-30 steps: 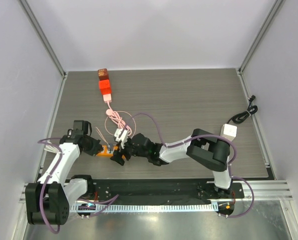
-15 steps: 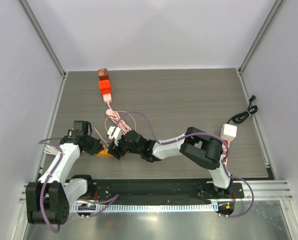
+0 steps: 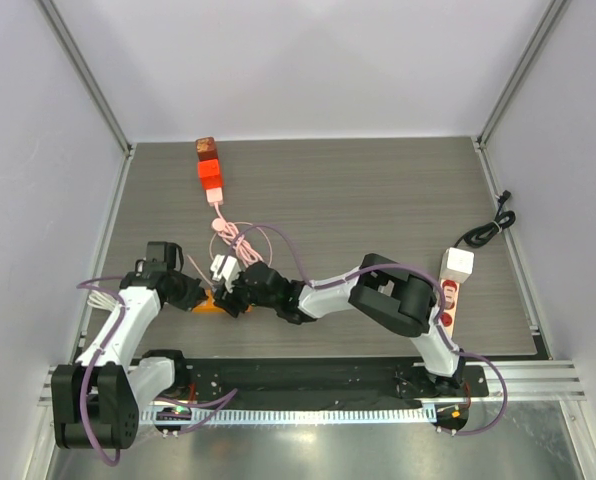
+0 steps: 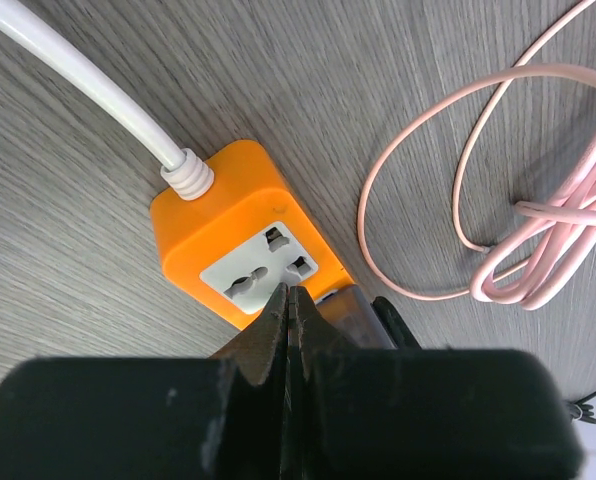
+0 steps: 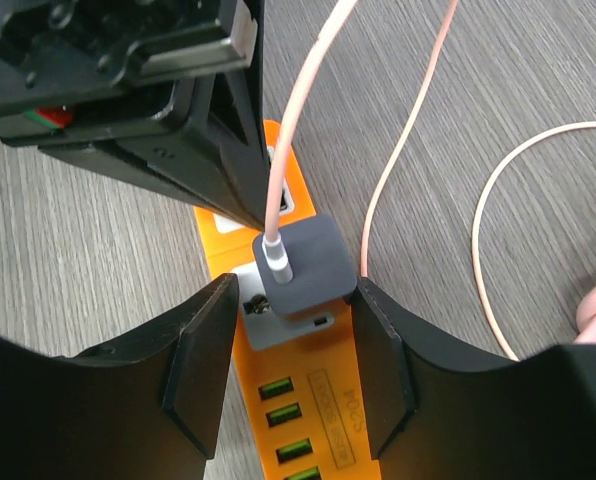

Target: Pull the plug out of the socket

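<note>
An orange socket strip (image 5: pixel 313 395) lies on the table, and a dark grey cube plug (image 5: pixel 308 265) with a pink cable (image 5: pixel 298 120) sits in it. My right gripper (image 5: pixel 296 290) straddles the plug, open. Its right finger (image 5: pixel 383 350) touches the plug's side, while a thin gap shows between the plug and the left finger. My left gripper (image 4: pixel 288 292) is shut, tips resting on the strip (image 4: pixel 218 220) just below its white universal outlet. In the top view both grippers meet over the strip (image 3: pixel 208 301), hiding the plug.
The pink cable coils (image 3: pixel 240 240) behind the grippers and runs to a red block (image 3: pixel 210 175) at the back left. A white power strip (image 3: pixel 456 285) and a black cable (image 3: pixel 490 228) lie at the right edge. A thick white cord (image 4: pixel 88 90) leaves the orange strip.
My right gripper has slid left over the plug and narrowed its jaws around it. The left arm has stayed put, shut on the strip's top.
</note>
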### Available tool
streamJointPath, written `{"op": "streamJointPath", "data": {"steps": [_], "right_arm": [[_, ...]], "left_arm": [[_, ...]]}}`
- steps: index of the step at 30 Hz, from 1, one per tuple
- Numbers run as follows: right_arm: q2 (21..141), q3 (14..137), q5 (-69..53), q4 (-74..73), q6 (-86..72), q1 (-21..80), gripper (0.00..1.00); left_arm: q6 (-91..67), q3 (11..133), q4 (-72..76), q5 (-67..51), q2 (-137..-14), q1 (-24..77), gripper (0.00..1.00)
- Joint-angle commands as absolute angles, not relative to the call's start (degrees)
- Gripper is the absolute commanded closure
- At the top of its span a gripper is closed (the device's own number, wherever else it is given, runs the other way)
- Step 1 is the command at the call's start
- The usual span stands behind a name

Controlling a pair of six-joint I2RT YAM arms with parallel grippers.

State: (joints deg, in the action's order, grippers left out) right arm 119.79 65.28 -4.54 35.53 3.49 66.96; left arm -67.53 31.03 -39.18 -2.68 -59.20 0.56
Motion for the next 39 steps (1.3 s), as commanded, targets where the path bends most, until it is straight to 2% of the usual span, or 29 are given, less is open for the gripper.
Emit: {"op": "streamJointPath", "data": {"steps": [1, 7, 9, 11, 13, 16, 17, 19, 20, 27, 39], "right_arm": [[120.76, 68.11, -3.96, 37.62, 4.48, 67.06, 0.46], [121.9, 69.08, -2.9, 38.41, 4.31, 67.06, 0.46], [122.25, 69.52, -2.81, 38.32, 4.39, 67.06, 0.5], [122.34, 69.7, -3.08, 37.79, 4.57, 67.06, 0.6], [122.17, 69.52, -2.99, 37.79, 4.57, 67.06, 0.61], [121.55, 69.08, -2.99, 38.05, 4.66, 67.06, 0.73], [121.47, 69.0, -3.16, 38.06, 4.66, 67.06, 0.8], [121.29, 68.82, -4.12, 38.4, 4.48, 67.06, 0.87], [121.2, 68.73, -4.39, 38.58, 4.22, 67.15, 0.98], [119.09, 65.22, -2.47, 46.13, 0.45, 67.15, 0.99], [119.53, 66.35, -0.26, 50.28, -3.69, 67.59, 0.99]], "left_arm": [[-66.97, 29.18, -43.68, -0.44, -61.26, 0.26, 1.0], [-66.8, 29.0, -44.38, 1.67, -61.26, 0.26, 1.0], [-66.8, 28.92, -44.56, 1.76, -61.35, 0.18, 1.0], [-66.8, 28.83, -44.65, 1.58, -61.52, 0.26, 1.0], [-66.88, 28.83, -44.82, 1.49, -61.7, 0.18, 1.0], [-66.8, 28.92, -44.91, 1.67, -62.22, 0.26, 1.0], [-66.71, 28.92, -44.65, 1.67, -62.92, 0.18, 1.0], [-66.62, 29.26, -44.65, 1.58, -63.89, 0.18, 1.0], [-66.53, 29.53, -44.91, 1.5, -65.2, 0.18, 1.0], [-65.31, 30.06, -45.09, 1.58, -70.22, 0.26, 1.0], [-63.98, 27.6, -44.21, 2.55, -69.17, 0.18, 1.0]]}}
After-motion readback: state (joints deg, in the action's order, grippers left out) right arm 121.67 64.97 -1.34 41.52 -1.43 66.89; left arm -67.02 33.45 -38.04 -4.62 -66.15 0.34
